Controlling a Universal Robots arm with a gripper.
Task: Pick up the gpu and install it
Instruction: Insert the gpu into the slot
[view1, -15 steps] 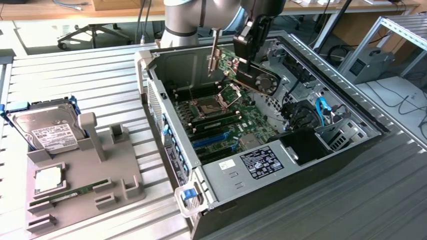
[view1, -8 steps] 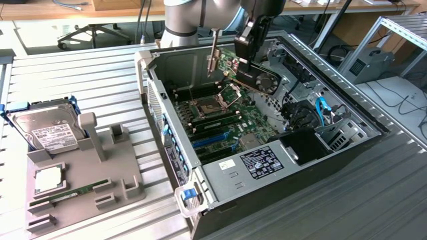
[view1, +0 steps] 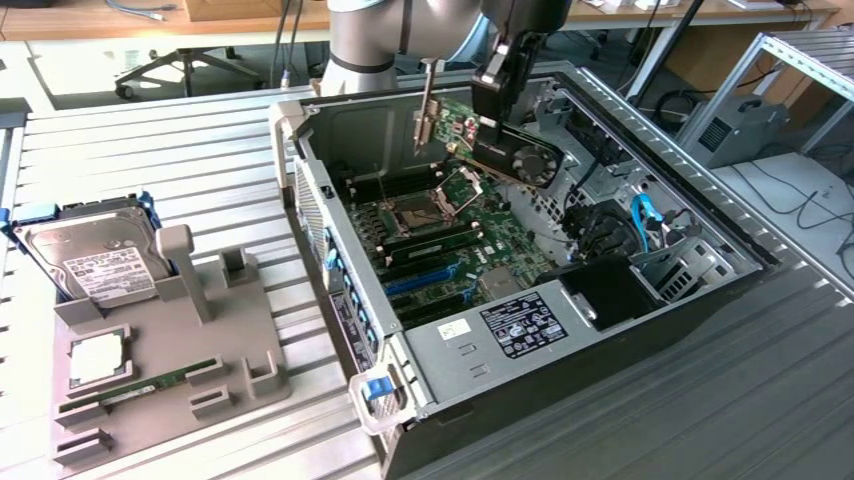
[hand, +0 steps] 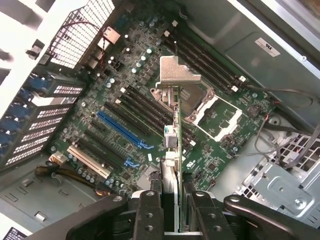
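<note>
My gripper (view1: 491, 125) is shut on the gpu (view1: 523, 160), a black card with a round fan and a silver bracket (view1: 427, 105) at one end. The card hangs on edge over the far part of the open computer case (view1: 314, 200), above the green motherboard (view1: 447, 240) and clear of it. In the wrist view the gpu (hand: 172, 145) runs edge-on between my fingers (hand: 150, 212), with my gripper (hand: 175, 212) clamped on both faces. The bracket (hand: 176, 75) points away over the processor socket (hand: 215, 107). The blue expansion slots (hand: 122, 131) lie to one side, below the card.
A grey holder (view1: 174, 330) on the table at the exterior view's left carries a silver hard drive (view1: 94, 262) and a green memory stick (view1: 140, 385). Blue cables (view1: 647, 220) and a drive cage fill the case's right side. Case walls surround the board.
</note>
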